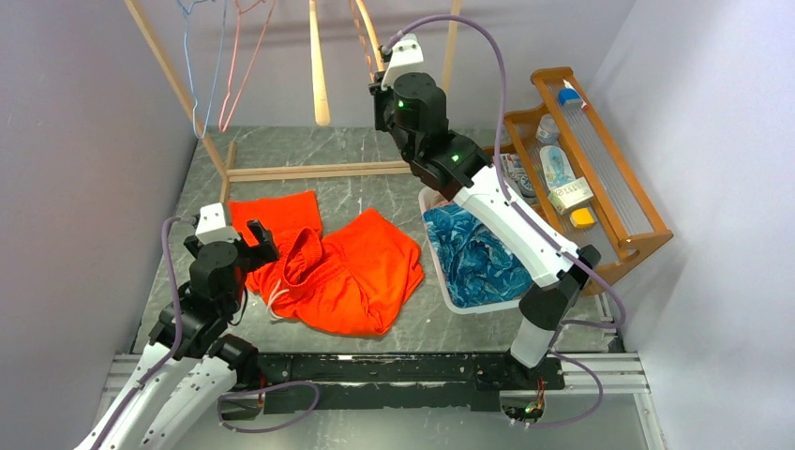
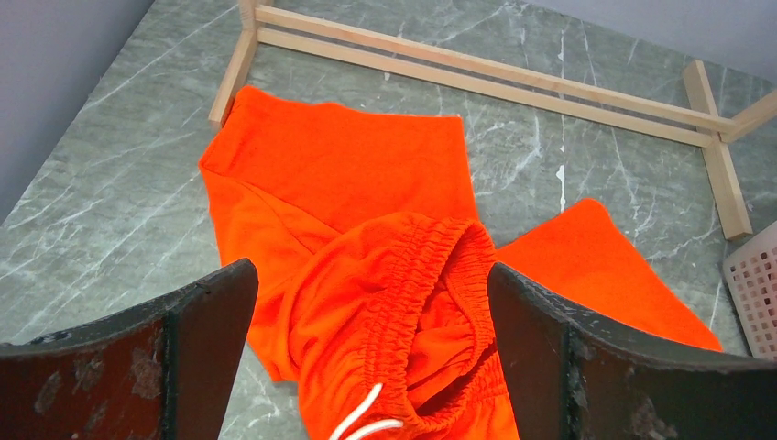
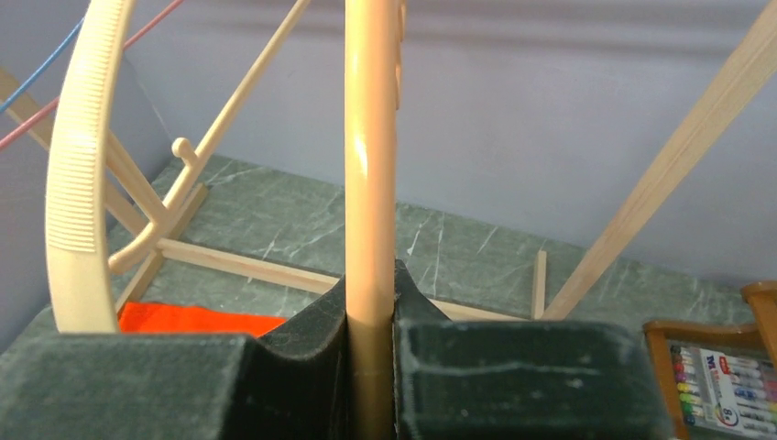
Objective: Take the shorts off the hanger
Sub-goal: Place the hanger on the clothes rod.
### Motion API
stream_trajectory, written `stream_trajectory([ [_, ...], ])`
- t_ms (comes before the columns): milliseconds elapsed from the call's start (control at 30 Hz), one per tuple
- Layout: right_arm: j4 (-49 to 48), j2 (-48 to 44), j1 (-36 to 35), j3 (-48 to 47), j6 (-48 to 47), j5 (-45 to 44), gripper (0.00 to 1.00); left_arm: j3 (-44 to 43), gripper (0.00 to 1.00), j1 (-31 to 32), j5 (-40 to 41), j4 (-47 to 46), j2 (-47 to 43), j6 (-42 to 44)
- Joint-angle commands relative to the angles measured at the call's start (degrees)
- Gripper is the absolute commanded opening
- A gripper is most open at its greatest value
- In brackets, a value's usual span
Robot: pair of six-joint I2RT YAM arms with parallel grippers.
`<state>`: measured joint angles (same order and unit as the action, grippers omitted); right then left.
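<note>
Right gripper (image 3: 371, 316) fingers pinch beige hanger (image 3: 371, 165), steadying it high at far side; no cloth seen on it. Left gripper (image 2: 369, 280) fingers spread wide, empty, poised over orange shorts (image 2: 339, 174) lying crumpled on table (image 2: 110, 183), near left. Blue patterned shorts (image 1: 473, 253) sit in basket (image 1: 450, 300) at right, likely drop spot.

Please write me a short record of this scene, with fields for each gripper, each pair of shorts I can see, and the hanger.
left gripper: open, poised over the waistband of the orange shorts; no contact seen
right gripper: shut on the beige hanger, high over the far side of the table
orange shorts: lying crumpled on the table, on no hanger
blue patterned shorts: inside the white basket
beige hanger: upright between the fingers; no fabric visible on it
</note>
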<state>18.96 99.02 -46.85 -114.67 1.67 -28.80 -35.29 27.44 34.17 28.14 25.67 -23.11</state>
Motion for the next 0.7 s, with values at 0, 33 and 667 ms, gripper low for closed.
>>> stream_trajectory([
  [0, 2.3, 1.6, 1.5, -5.9, 2.9, 2.7, 0.00, -0.6, 0.99, 0.1, -0.1, -1.1, -0.4, 0.9],
  [33, 3.1, 2.1, 1.9, -6.7, 3.4, 3.3, 0.00, -0.6, 0.99, 0.1, -0.1, -1.1, -0.4, 0.9],
  [667, 9.3, 5.0, 4.6, -9.0, 7.0, 11.2, 0.02, -0.7, 0.99, 0.1, -0.4, -1.2, 0.4, 1.0],
])
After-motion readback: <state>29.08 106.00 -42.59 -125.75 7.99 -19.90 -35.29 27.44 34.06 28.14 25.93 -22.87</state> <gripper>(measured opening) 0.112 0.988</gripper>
